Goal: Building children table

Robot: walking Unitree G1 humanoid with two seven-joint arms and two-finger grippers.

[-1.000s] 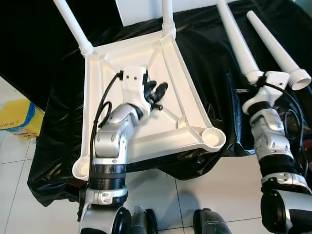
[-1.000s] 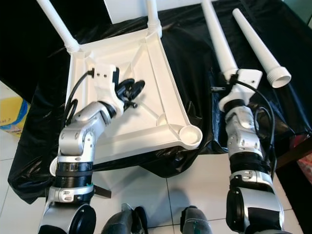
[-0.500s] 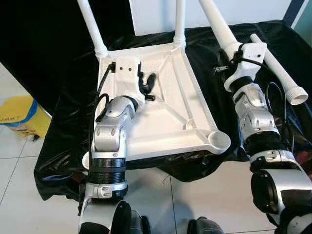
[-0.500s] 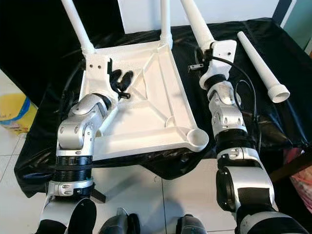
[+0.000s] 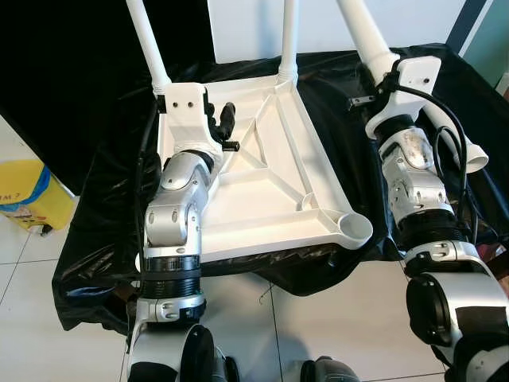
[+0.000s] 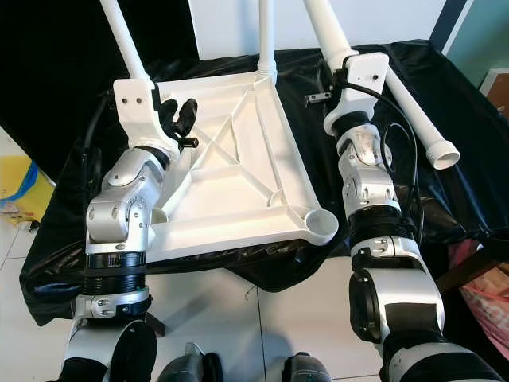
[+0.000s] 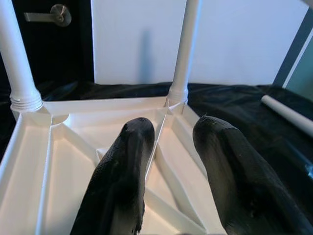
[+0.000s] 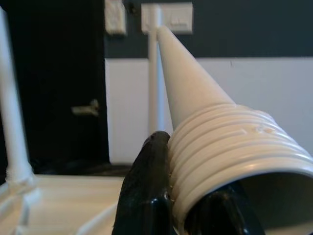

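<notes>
The white table top (image 5: 262,199) lies upside down on a black cloth. Two white legs (image 5: 147,40) (image 5: 289,36) stand in its far corners. The near right corner socket (image 5: 350,227) is empty. My right gripper (image 8: 181,205) is shut on a third leg (image 5: 362,32) near its threaded end, holding it raised and tilted just right of the table top. Above the far left part of the underside, my left gripper (image 7: 171,147) is open and holds nothing. A fourth leg (image 6: 421,103) lies loose on the cloth at the right.
The black cloth (image 5: 103,215) drapes over the support's edges down to a tiled floor (image 5: 334,318). A yellow box (image 5: 24,191) sits on the floor at the left. A white panel (image 6: 231,24) stands behind the table top. A pink bag (image 6: 485,278) is at the right edge.
My right gripper has lifted the leg off the cloth and brought it closer to the table top. The left gripper moved from the middle of the underside toward the far left corner. The camera shifted.
</notes>
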